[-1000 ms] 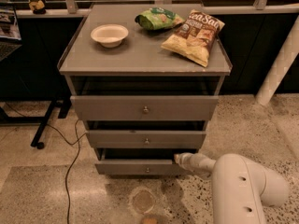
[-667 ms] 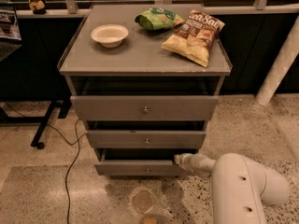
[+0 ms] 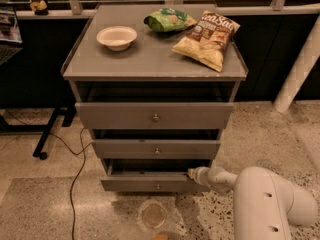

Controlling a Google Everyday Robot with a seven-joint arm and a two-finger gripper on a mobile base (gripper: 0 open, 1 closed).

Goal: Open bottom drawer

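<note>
The grey cabinet (image 3: pixel 155 69) has three drawers. The bottom drawer (image 3: pixel 150 183) is the lowest, slimmest grey front with a small round metal knob (image 3: pixel 158 186) at its centre. It stands pulled out a little, with a dark gap above its front. My gripper (image 3: pixel 193 173) is at the right end of the bottom drawer's top edge, at the end of my white arm (image 3: pixel 260 199), which comes in from the lower right. The middle drawer (image 3: pixel 156 149) and the top drawer (image 3: pixel 154 116) also stand slightly out.
On the cabinet top lie a white bowl (image 3: pixel 116 36), a green bag (image 3: pixel 169 20) and a chip bag (image 3: pixel 206 38). A black cable (image 3: pixel 75 174) runs over the floor at the left. A white post (image 3: pixel 297 74) stands at the right. A round mark (image 3: pixel 153 215) is on the floor in front.
</note>
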